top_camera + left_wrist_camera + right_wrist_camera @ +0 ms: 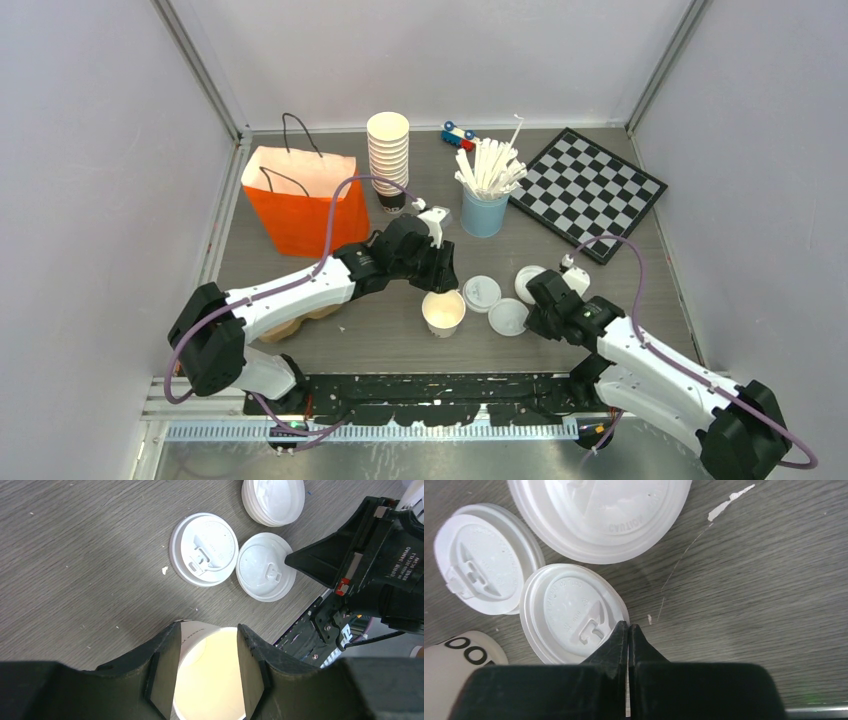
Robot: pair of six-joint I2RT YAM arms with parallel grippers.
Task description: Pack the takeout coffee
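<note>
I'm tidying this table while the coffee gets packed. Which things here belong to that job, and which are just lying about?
Belongs to the job:
- paper cup, lidless, at the left fingers
- three white sip lids
- orange paper bag

Just lying about:
- stack of cream cups
- blue cup of white sticks
- checkerboard
- toy car

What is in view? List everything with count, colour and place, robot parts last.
open cup: one, white, cream inside, front centre
lids: three, white, right of the open cup
paper bag: one, orange, black handles, back left
cup stack: one, cream, back centre
stick cup: one, light blue, white sticks, right of the cup stack
toy car: one, blue and red, back centre
chessboard: one, black and white, back right
brown object: one, under the left arm, mostly hidden
left end effector: black, part open, at the open cup
right end effector: black, shut, tips at a lid's rim
</note>
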